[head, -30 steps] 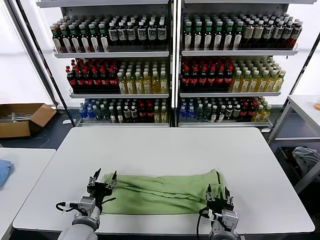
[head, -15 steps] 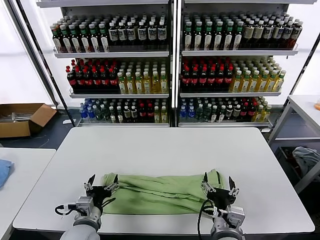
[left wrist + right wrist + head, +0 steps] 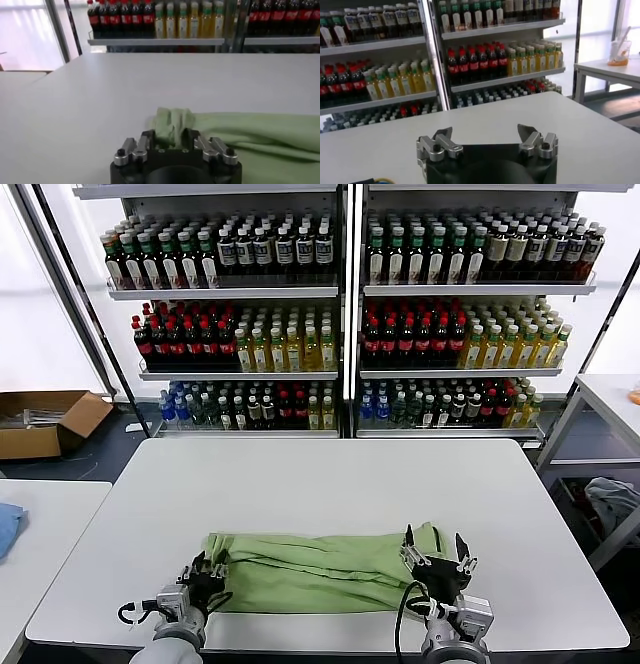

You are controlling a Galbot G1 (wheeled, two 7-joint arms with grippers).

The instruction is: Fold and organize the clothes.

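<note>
Since the earlier pictures the shirt (image 3: 325, 571) has barely shifted, but the left gripper (image 3: 203, 574) has dropped lower and is closing on its near-left end, while the right gripper (image 3: 437, 550) has lifted off the cloth and spread wide. The shirt lies as a long, rumpled, light green band across the near part of the white table (image 3: 330, 484), folded lengthwise with soft ridges running along it; no buttons or print show. In the left wrist view a bunched wad of green fabric (image 3: 171, 125) sits between the closing fingers (image 3: 145, 142). In the right wrist view the fingers (image 3: 440, 140) stand well apart with nothing between them, above the right end of the cloth. To do this fold well, the right gripper probably needs to come down and take the right end cleanly, catching all layers, so both ends can rise together and the band stays even instead of twisting. Behind the table stand shelves of bottles (image 3: 345, 314).
</note>
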